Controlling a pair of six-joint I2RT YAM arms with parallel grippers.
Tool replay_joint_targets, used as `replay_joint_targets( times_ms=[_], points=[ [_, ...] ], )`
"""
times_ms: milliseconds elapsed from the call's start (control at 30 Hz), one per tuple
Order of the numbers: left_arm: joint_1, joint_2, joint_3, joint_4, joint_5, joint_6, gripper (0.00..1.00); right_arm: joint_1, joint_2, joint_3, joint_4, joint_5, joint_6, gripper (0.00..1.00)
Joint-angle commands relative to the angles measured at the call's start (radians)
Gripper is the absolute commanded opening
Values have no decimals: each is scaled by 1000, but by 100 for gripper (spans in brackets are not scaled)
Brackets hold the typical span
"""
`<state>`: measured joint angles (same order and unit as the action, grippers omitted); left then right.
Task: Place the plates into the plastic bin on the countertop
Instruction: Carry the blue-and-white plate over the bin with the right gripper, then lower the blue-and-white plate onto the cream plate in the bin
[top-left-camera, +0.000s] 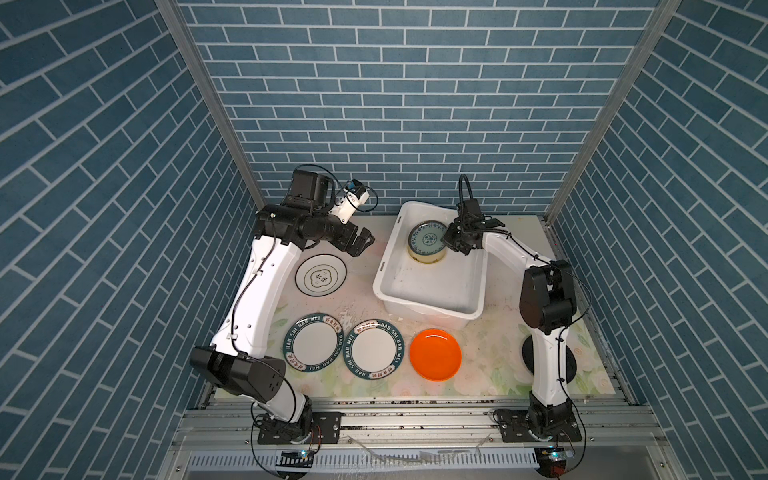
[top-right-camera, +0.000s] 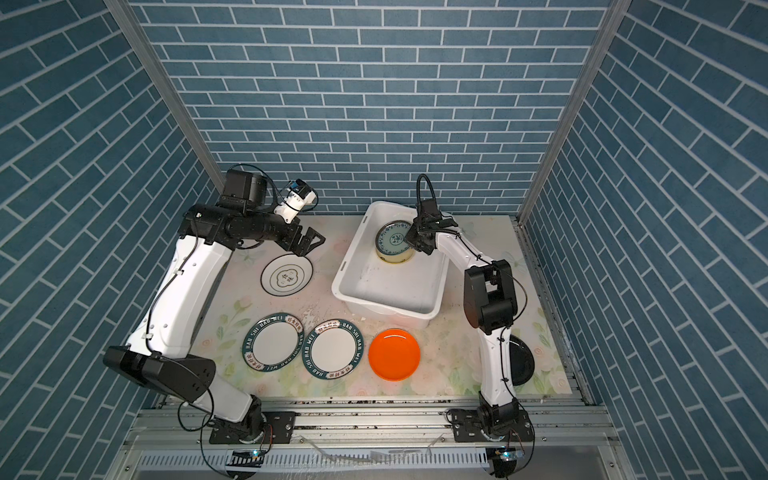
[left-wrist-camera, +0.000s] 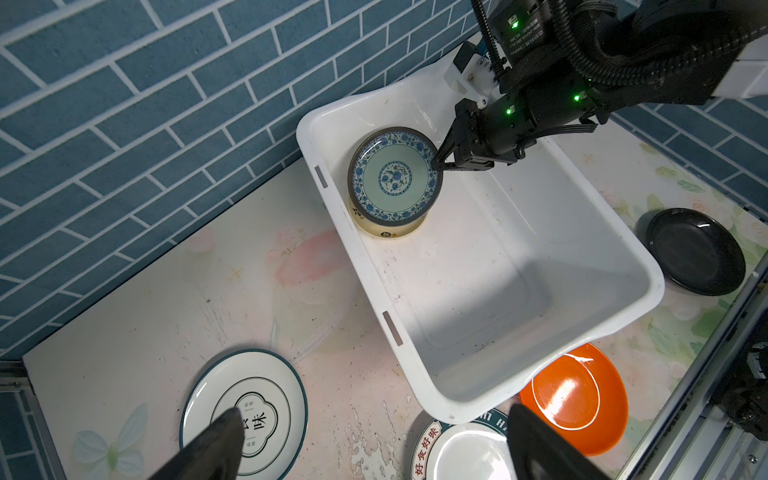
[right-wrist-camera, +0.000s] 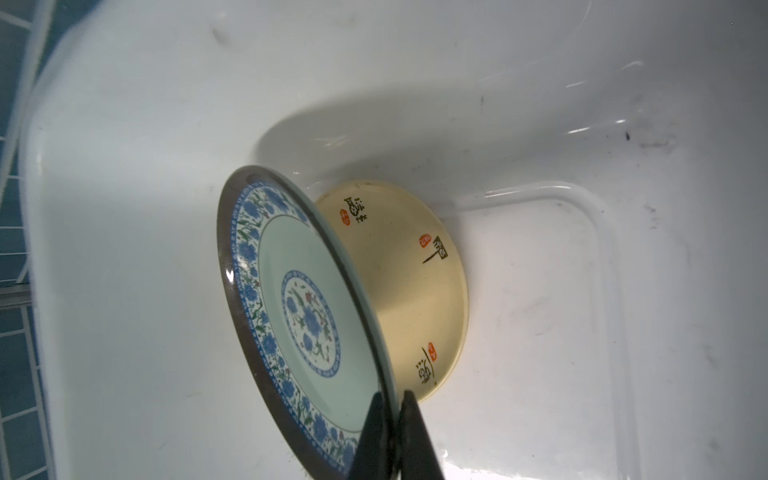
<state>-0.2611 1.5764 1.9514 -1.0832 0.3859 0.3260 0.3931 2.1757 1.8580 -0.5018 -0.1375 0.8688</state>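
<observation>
While the left gripper (top-left-camera: 360, 246) is hanging with its jaws apart, left of the bin (top-left-camera: 436, 286), the right gripper (right-wrist-camera: 392, 399) is pinching the rim of the blue-patterned plate (top-left-camera: 428, 239) inside the bin's far end. That plate is tilting over the cream plate (right-wrist-camera: 411, 291), which is resting on the bin floor. Judged from this, the second of seven plates is being lowered; the next move is calling for a level set-down onto the cream plate, then release. Five plates are waiting on the countertop (top-left-camera: 365, 293): a black-rimmed plate (top-left-camera: 321, 275) left of the bin, a green-rimmed plate (top-left-camera: 312, 343), a second green-rimmed plate (top-left-camera: 372, 349) and an orange plate (top-left-camera: 435, 354) in front of it, a black plate (left-wrist-camera: 698, 251) to its front right. All are looking round, shallow and glossy, probably slippery; the bin is showing scuffed plastic with rounded corners.
</observation>
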Motion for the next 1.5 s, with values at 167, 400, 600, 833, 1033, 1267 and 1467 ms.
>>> replay_joint_targets(
  times_ms=[167,400,600,833,1033,1267,1467],
  points=[
    [-6,-18,-5,0,-9,11,100,6,54,38,34,-41,68,0],
    [-5,-18,-8,0,-2,9,100,6,77,54,29,-42,78,0],
    [-6,-20,-7,0,-2,8,99,4,88,57,25,-38,92,0],
    [-6,-23,-13,2,-4,8,100,1,92,51,42,-36,113,0],
    [-6,-19,-12,3,-2,7,100,-5,98,54,40,-39,125,0],
    [-6,-19,-11,3,0,6,100,-8,93,37,39,-27,133,0],
    [-6,-18,-13,2,2,5,100,-10,99,31,37,-33,139,0]
  ],
)
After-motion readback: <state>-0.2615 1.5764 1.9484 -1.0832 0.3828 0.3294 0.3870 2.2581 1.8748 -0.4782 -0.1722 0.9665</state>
